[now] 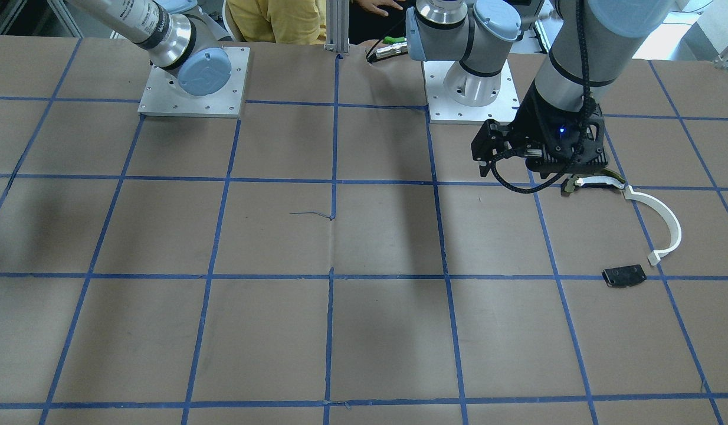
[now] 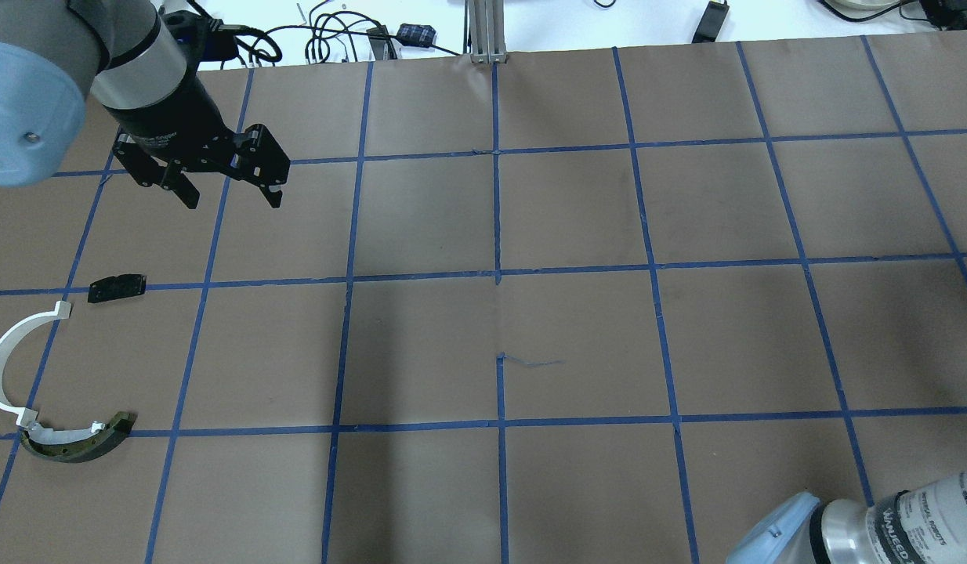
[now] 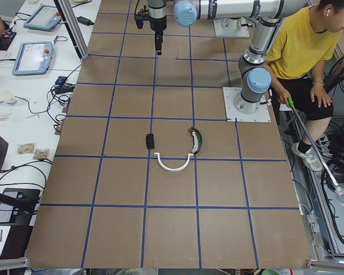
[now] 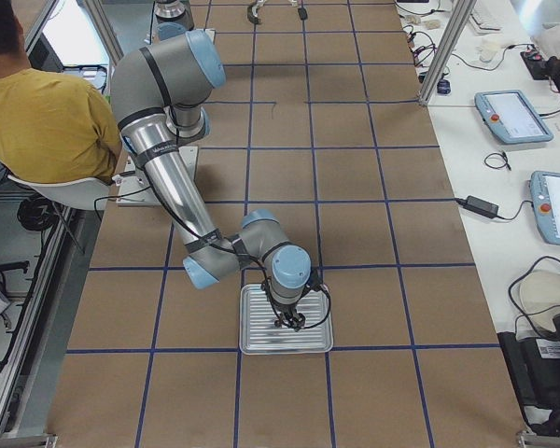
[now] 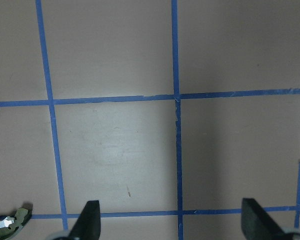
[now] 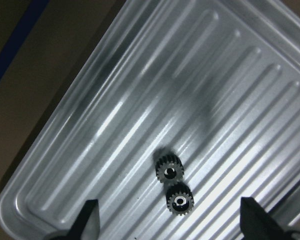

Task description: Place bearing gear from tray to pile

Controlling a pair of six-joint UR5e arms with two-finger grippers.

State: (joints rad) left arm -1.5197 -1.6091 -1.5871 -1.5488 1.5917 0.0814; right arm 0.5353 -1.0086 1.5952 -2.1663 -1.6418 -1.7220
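Note:
Two small black bearing gears (image 6: 168,171) (image 6: 180,201) lie side by side on the ribbed metal tray (image 6: 140,90). My right gripper (image 6: 171,222) hangs open and empty just above them, one finger on each side. The exterior right view shows it over the tray (image 4: 252,345). The pile lies on the table's far left: a white arc strip (image 2: 9,368), a dark curved piece (image 2: 76,442) and a flat black plate (image 2: 117,287). My left gripper (image 2: 233,200) is open and empty, above the table beyond the pile.
A person in a yellow shirt (image 3: 304,40) sits beside the robot's bases. The arms' mounting plates (image 1: 193,82) (image 1: 470,94) stand on the brown, blue-taped table. Teach pendants (image 4: 513,112) and cables lie on the side bench.

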